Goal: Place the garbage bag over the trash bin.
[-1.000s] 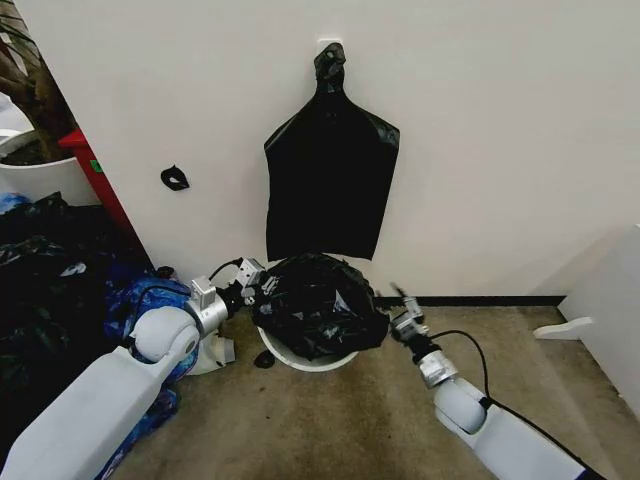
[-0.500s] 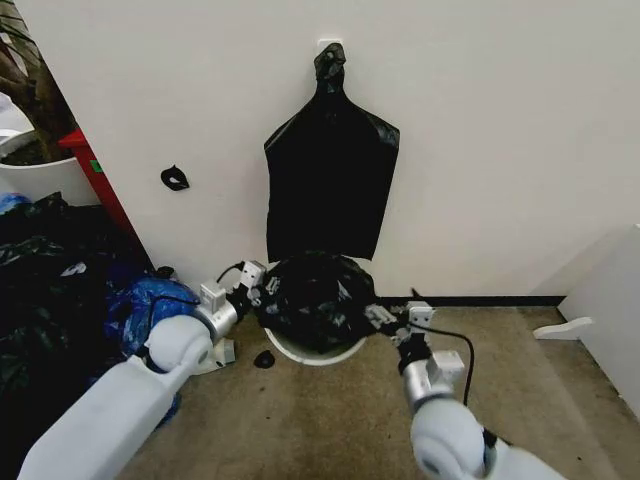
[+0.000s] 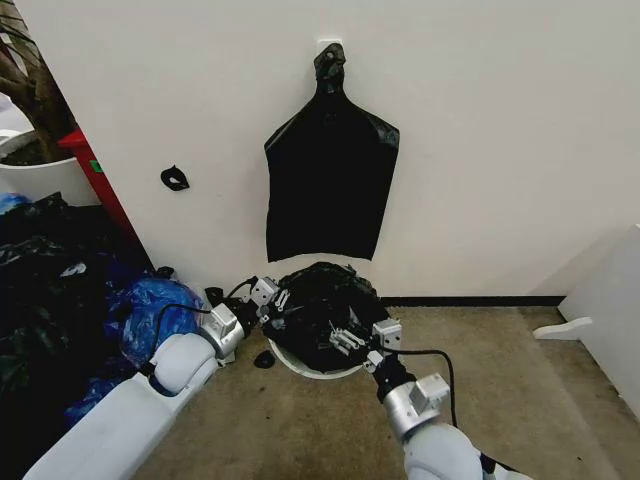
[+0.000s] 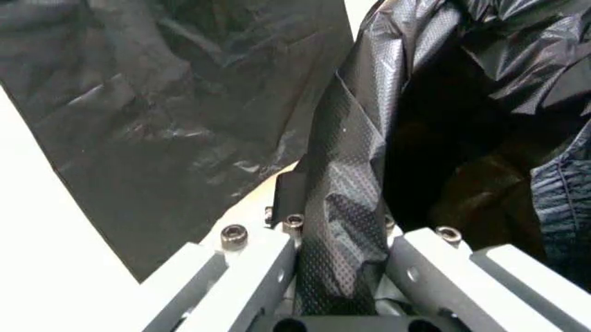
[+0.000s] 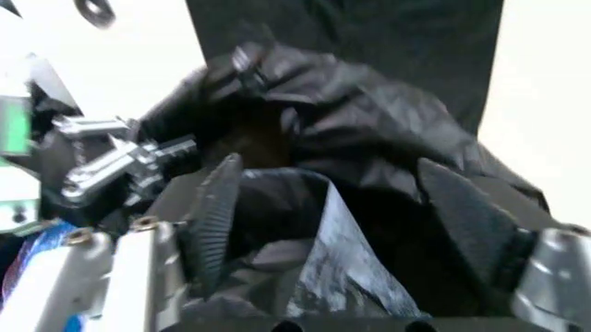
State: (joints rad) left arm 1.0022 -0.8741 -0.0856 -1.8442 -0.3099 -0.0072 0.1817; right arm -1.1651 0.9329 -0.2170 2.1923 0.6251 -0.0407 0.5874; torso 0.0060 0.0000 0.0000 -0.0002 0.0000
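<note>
The garbage bag (image 3: 318, 305), bunched over the trash bin (image 3: 312, 368), was grasped at its left edge by the left gripper (image 3: 277, 299); the right gripper (image 3: 345, 340), fingers spread, was pressed against its near side.

Access around the trash bin (image 3: 300, 364). The garbage bag (image 3: 320, 305) heaps over the mouth, blocking entry from above. The left gripper (image 3: 272, 298) occupies the bin's left side, the right gripper (image 3: 345, 340) its front right. The wall (image 3: 480, 150) closes the far side. A pile of bags (image 3: 60, 300) fills the left; bare floor (image 3: 520, 380) lies open to the right.
</note>
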